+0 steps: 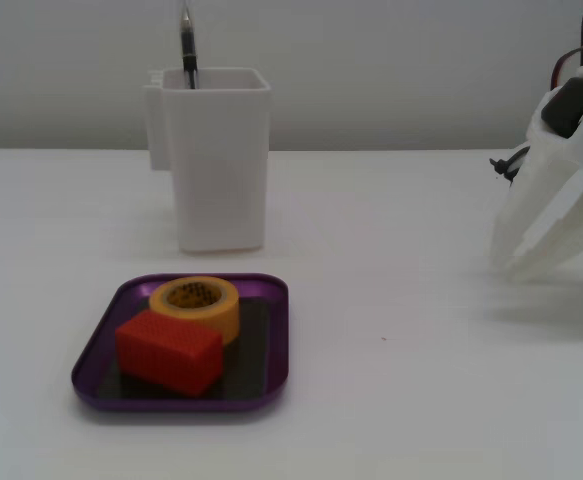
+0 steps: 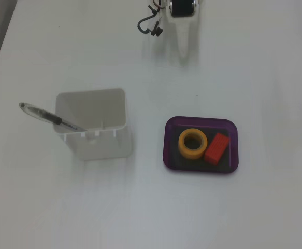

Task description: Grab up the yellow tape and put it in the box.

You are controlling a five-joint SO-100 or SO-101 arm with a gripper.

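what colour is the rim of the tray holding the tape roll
Purple rim, around a dark glossy floor; it shows best in the lower, front fixed view.

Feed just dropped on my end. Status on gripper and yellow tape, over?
Gripper shut, empty, clear of the tray. Yellow tape already in the box, touching the red block. Nothing in the way.

Yellow tape point(image 1: 197, 305) point(image 2: 192, 143): small thick yellow-orange roll w/ dark hollow core, laid flat, core facing up. It is seen inside the box point(image 1: 96, 362) point(image 2: 200, 121), on the dark glossy floor, toward the far side in a fixed view. Box: shallow purple square tray, rounded corners, low rim, set flat on the white tabletop point(image 1: 421, 400) point(image 2: 140, 207).
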